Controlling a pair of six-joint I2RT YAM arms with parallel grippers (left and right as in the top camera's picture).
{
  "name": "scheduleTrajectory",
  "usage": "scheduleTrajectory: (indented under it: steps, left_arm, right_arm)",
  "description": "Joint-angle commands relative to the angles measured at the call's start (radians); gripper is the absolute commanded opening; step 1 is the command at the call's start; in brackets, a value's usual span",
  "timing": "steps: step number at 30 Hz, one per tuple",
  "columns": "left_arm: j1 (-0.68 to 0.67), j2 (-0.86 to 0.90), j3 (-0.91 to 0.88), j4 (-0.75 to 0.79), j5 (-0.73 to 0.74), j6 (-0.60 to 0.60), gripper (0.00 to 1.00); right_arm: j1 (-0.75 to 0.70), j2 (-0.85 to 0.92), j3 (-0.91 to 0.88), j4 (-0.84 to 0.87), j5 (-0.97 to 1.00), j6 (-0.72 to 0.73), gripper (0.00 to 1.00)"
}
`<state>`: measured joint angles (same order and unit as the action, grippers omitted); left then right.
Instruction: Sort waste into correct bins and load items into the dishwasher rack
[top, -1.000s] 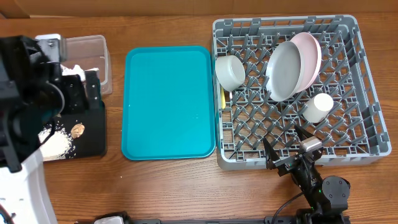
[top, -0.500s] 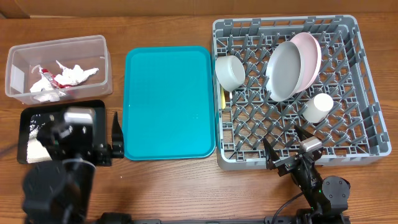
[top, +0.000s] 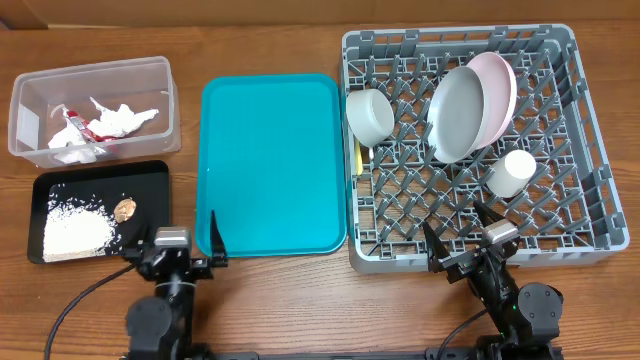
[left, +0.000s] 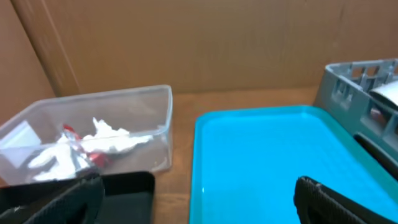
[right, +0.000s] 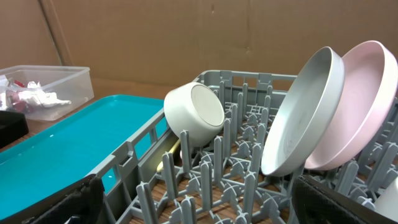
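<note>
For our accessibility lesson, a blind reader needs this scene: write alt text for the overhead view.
A grey dishwasher rack at right holds a bowl, a grey plate and a pink plate on edge, and a white cup, beside a teal tray. At left, a clear tub holds a napkin and red wrapper, next to a black tray with rice grains.

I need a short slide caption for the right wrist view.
Loaded dishwasher rack with grey bowl, grey-blue plate and pink plate, beside the teal tray.

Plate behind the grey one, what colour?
Pale pink; the plate shows best in the right wrist view.
</note>
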<state>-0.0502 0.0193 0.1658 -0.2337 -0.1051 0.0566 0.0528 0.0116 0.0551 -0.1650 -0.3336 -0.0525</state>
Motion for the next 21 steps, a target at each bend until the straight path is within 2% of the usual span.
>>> scheduleTrajectory:
  steps: [1,21]
  left_arm:
    - [0.007,-0.016,-0.132,0.152,0.013,-0.019,1.00]
    - [0.012,-0.015,-0.161,0.167,0.021,-0.019,1.00]
  right_arm:
    - [-0.004,-0.009,-0.005,0.007,-0.001,0.005,1.00]
    - [-0.004,-0.009,-0.005,0.007,-0.001,0.005,1.00]
